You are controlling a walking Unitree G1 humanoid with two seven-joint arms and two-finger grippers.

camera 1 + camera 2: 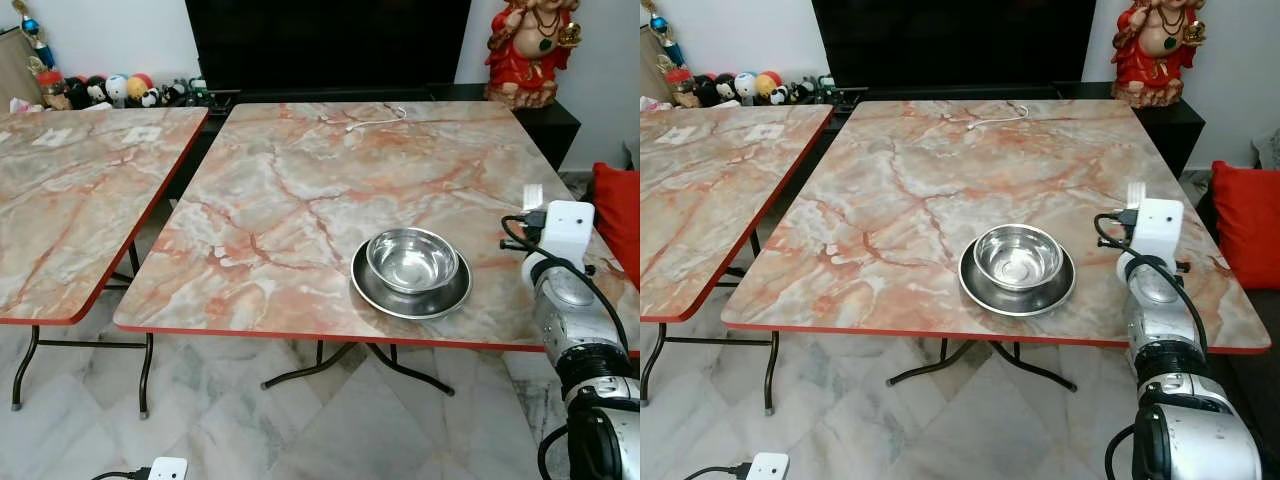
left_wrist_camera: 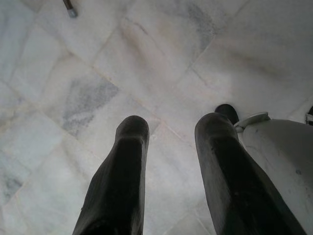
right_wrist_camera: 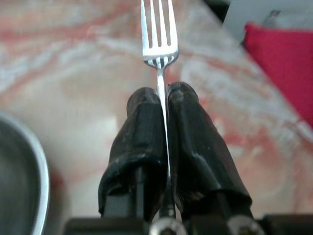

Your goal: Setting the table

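Left gripper (image 2: 168, 129) hangs low over pale floor tiles (image 2: 88, 73), fingers parted, nothing between them. Steel bowl (image 1: 412, 259) sits inside steel plate (image 1: 410, 291) near front edge of marble-top table (image 1: 300, 190). Right gripper (image 3: 163, 100), over the table just right of the plate, pinches a fork (image 3: 158, 39) by its stem, tines pointing ahead

place: home living room | landmark: marble-patterned folding table (image 1: 300, 200) | behind it: dark TV (image 1: 325, 45), red statue (image 1: 530, 50) | left of TV: toy balls (image 1: 115, 88) | underfoot: marble tile floor (image 1: 330, 420)
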